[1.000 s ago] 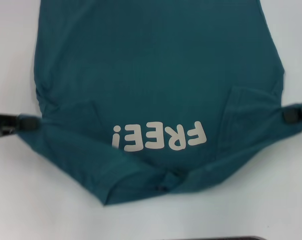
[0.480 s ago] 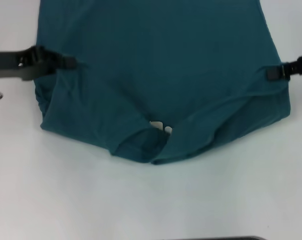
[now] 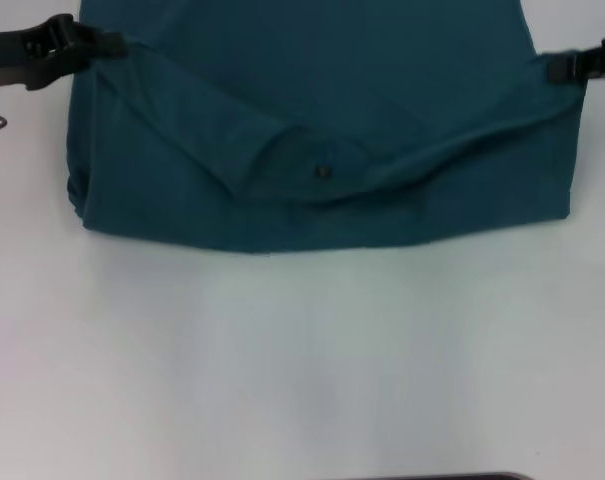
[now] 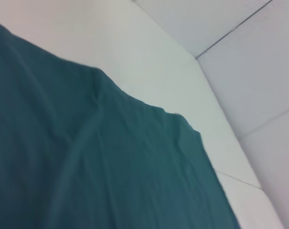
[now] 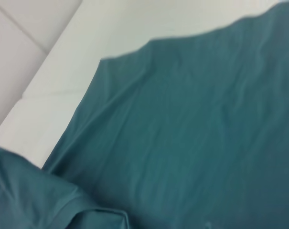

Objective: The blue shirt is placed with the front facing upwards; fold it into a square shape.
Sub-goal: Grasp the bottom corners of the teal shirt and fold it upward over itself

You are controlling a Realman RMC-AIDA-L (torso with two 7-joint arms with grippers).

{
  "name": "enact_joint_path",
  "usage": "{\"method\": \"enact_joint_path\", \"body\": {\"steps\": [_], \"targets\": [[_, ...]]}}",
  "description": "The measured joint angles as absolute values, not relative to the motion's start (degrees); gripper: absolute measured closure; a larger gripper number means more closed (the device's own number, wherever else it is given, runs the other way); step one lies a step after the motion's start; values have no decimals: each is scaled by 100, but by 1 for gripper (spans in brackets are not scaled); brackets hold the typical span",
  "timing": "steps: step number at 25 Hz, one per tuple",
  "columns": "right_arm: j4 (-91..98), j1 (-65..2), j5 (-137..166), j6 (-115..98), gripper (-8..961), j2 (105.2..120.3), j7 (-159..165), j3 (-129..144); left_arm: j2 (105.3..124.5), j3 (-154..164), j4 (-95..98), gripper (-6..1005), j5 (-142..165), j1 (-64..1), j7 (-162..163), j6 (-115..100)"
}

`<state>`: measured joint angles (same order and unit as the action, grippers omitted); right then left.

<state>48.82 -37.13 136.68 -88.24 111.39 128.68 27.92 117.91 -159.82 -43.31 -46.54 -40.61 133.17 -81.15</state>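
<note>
The blue shirt point(image 3: 322, 120) lies on the white table, its near part folded back over its body, so a straight fold edge faces me and the collar with a small dark label point(image 3: 323, 172) lies on top. The chest lettering is hidden under the fold. My left gripper point(image 3: 110, 43) is shut on the folded layer's left corner at the upper left. At the upper right, my right gripper point(image 3: 554, 69) is shut on the right corner. Both wrist views show teal cloth point(image 4: 87, 162) point(image 5: 192, 133) over the table.
White table point(image 3: 302, 360) stretches bare between the fold edge and me. A dark strip point(image 3: 432, 477) shows at the bottom edge of the head view. Table edges and pale floor tiles point(image 4: 249, 57) appear in the wrist views.
Both grippers have carried the shirt's near corners away from me, over its body. The lettering has gone under the fold, and the near edge now lies farther back and straighter.
</note>
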Motion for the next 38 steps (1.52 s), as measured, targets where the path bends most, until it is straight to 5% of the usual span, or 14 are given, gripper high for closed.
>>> {"method": "enact_joint_path", "body": {"steps": [12, 24, 38], "targets": [[4915, -3914, 13610, -7790, 921, 11410, 12788, 3283, 12011, -14387, -4324, 939, -4767, -4108, 13238, -6471], [4890, -4032, 13611, -6609, 921, 11488, 12789, 3667, 11988, -14000, -4416, 935, -4773, -4333, 12760, -5662], [4843, -4098, 13646, -5575, 922, 11637, 12836, 4282, 12216, -12944, -4361, 930, -4765, -4425, 12220, -3930]]}}
